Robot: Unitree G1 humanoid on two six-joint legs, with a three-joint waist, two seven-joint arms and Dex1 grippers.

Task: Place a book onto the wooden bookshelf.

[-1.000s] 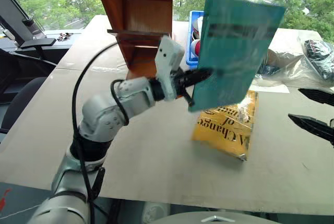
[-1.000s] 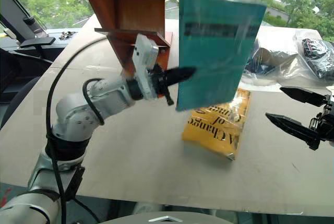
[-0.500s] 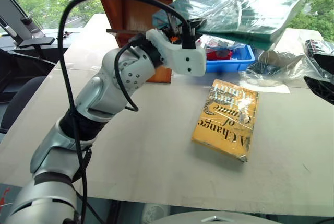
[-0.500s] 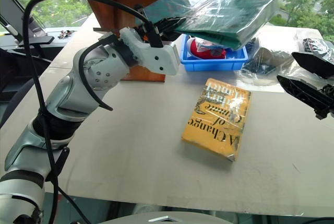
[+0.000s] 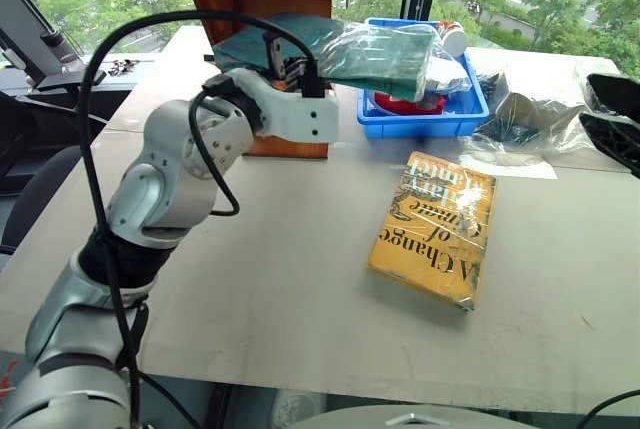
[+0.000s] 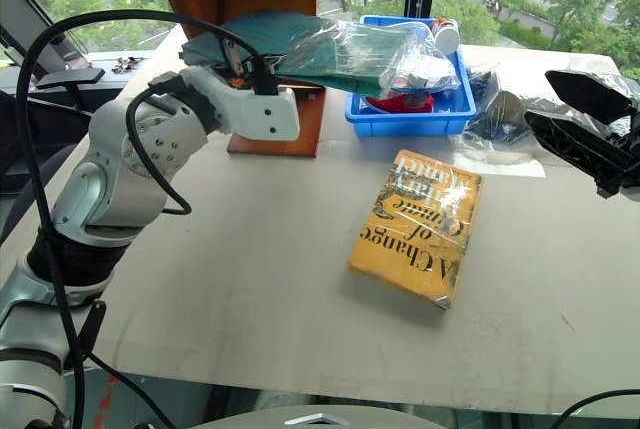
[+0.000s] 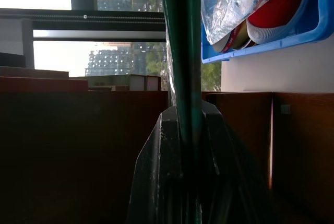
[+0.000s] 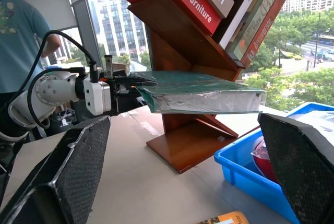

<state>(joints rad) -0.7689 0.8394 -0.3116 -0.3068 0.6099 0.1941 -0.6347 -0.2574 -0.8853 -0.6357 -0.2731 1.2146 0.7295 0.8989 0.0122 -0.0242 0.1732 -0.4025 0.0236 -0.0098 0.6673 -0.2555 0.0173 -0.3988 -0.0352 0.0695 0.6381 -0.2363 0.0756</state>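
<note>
book [image 6: 330, 49]: teal, plastic-wrapped, held flat | left pincer [image 6: 250, 67] clamps it | right pincer [image 8: 182, 182] agape, 3 o'clock | books on counter [image 6: 250, 279]: 1 yellow book [image 6: 418, 224]

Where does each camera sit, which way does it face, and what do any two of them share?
Left and right eye views: on the head, looking forward and down at the table; left arm on the left.
Left wrist view: along the left gripper, shut on the book, facing the wooden bookshelf.
Right wrist view: between the open right gripper fingers, toward the left arm.
Shared: book, bookshelf and blue bin.
</note>
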